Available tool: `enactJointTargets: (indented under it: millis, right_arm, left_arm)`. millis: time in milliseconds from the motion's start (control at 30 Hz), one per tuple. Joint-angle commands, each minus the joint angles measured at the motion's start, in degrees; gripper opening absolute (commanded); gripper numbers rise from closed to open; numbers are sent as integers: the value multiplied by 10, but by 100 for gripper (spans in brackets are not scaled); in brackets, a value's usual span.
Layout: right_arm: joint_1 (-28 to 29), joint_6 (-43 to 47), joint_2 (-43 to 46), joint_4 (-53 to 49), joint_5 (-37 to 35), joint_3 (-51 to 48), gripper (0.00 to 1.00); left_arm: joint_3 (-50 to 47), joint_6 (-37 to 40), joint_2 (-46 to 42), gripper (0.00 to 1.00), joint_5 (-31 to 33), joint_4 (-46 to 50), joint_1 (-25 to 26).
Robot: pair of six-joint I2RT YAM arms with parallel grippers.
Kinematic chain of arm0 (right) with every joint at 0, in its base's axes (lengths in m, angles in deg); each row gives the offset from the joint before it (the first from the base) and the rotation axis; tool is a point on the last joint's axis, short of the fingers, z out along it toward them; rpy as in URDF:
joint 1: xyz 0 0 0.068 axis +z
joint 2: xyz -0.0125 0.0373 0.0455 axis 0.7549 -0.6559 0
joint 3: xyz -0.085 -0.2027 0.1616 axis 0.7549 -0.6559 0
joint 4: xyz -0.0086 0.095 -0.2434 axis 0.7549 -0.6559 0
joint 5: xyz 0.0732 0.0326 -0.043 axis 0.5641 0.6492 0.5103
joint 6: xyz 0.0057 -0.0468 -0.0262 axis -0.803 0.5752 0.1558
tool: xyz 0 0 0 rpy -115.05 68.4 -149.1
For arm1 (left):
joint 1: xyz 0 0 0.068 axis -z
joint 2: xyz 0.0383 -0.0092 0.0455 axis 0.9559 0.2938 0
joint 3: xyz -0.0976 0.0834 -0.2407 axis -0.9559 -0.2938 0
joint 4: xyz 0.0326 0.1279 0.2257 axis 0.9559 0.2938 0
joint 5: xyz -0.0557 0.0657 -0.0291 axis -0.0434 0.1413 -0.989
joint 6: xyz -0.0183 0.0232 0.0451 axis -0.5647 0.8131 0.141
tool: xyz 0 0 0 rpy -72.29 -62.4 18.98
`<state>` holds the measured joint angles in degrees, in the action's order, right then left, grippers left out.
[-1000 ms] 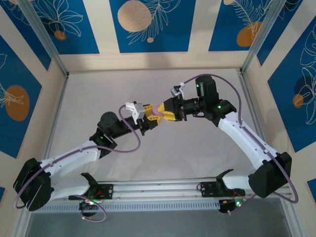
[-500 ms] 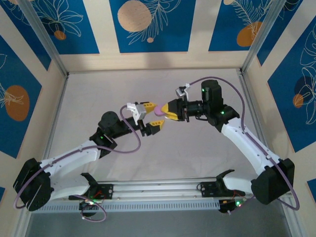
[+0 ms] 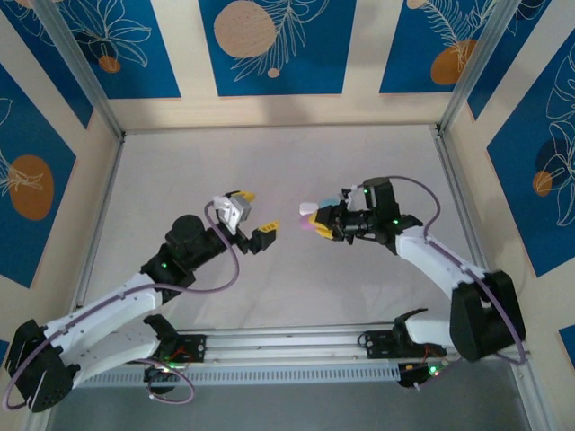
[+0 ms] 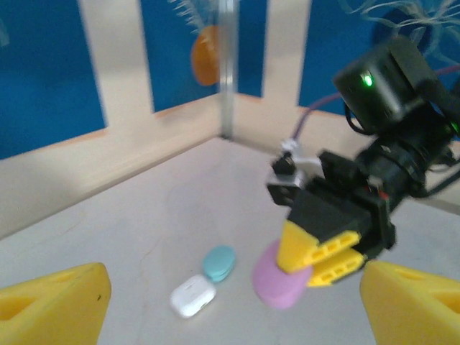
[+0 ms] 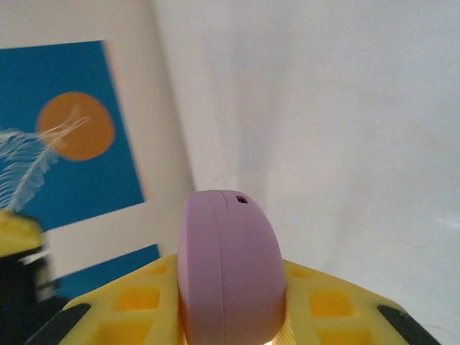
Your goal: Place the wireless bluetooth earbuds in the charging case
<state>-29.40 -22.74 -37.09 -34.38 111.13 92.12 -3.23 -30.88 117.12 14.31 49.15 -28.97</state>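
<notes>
Both arms have drawn apart since the earlier frame. In the top view the left gripper (image 3: 256,214), which was at the pink case (image 3: 310,227), now stands wide and empty over the table (image 3: 180,162). The right gripper (image 3: 316,224) keeps the case pinched.

From the left wrist, a white case (image 4: 192,296) and a teal case (image 4: 218,263) lie close together on the table.

From the right wrist, the pink case looks like a light, stiff, smooth pebble, probably slippery, so a grip across its broad faces seems safest. Its closed lid hides the contents, and its lower edge is cut off.
</notes>
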Motion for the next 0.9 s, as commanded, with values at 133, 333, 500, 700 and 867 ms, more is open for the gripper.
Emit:
enactJointTargets:
  millis: [133, 333, 500, 700, 867]
  right_arm:
    - [38, 8, -113, 56, -31, -13, 22]
    - [42, -24, -172, 106, -46, -24, 22]
    - [42, -8, -193, 84, -67, -22, 24]
    - [35, 10, -202, 65, -84, -26, 25]
    - [19, 32, -202, 48, -87, -25, 28]
  left_arm:
    - [-5, -19, -35, 97, 110, 102, 2]
    - [-6, -22, -37, 100, 115, 108, 2]
    - [-4, -19, -33, 100, 116, 114, 2]
    - [-6, -19, -29, 100, 116, 111, 2]
    - [-5, -19, -27, 100, 113, 108, 2]
